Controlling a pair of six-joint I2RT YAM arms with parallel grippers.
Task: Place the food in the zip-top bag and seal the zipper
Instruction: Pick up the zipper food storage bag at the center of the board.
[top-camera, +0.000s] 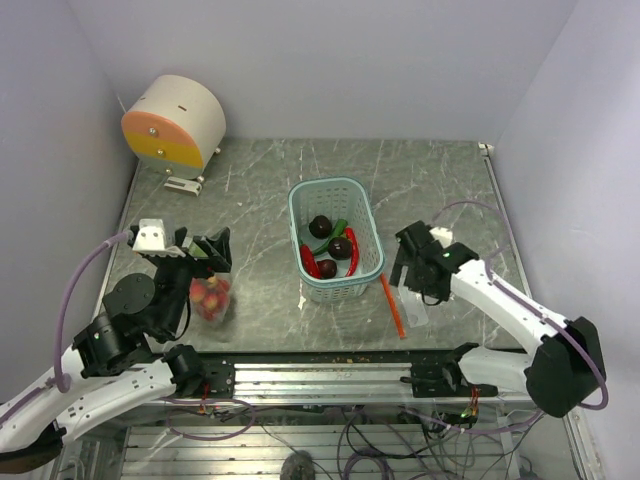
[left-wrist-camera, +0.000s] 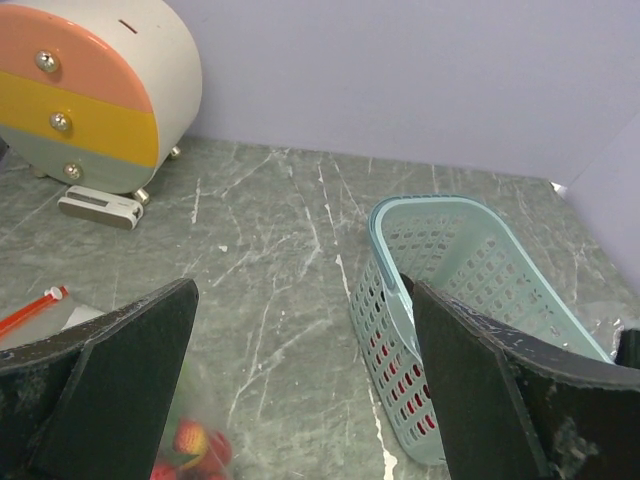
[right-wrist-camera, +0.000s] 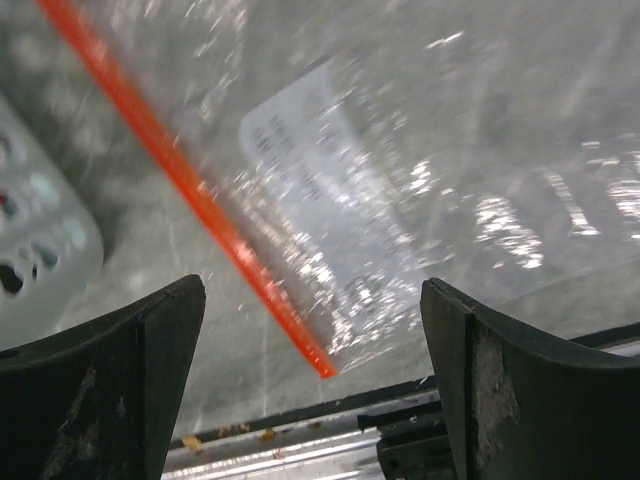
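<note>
Below right tool (right-wrist-camera: 310, 292) lies zip-top bag (right-wrist-camera: 345, 205).

A mesh basket (top-camera: 343, 288) and round drawer box (top-camera: 175, 122) stand on the table (top-camera: 270, 190).

The left pincer (top-camera: 208, 250) hangs with jaws spread wide by the tabletop's (top-camera: 262, 188) left edge, while the right pincer (top-camera: 408, 280), jaws likewise parted, points down near the near edge, toward the right corner.

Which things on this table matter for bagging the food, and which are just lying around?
Job: food in the basket; more food, already bagged, at left; zip-top bag; zipper.
Lying about: basket; round drawer box; white block beside it.
</note>
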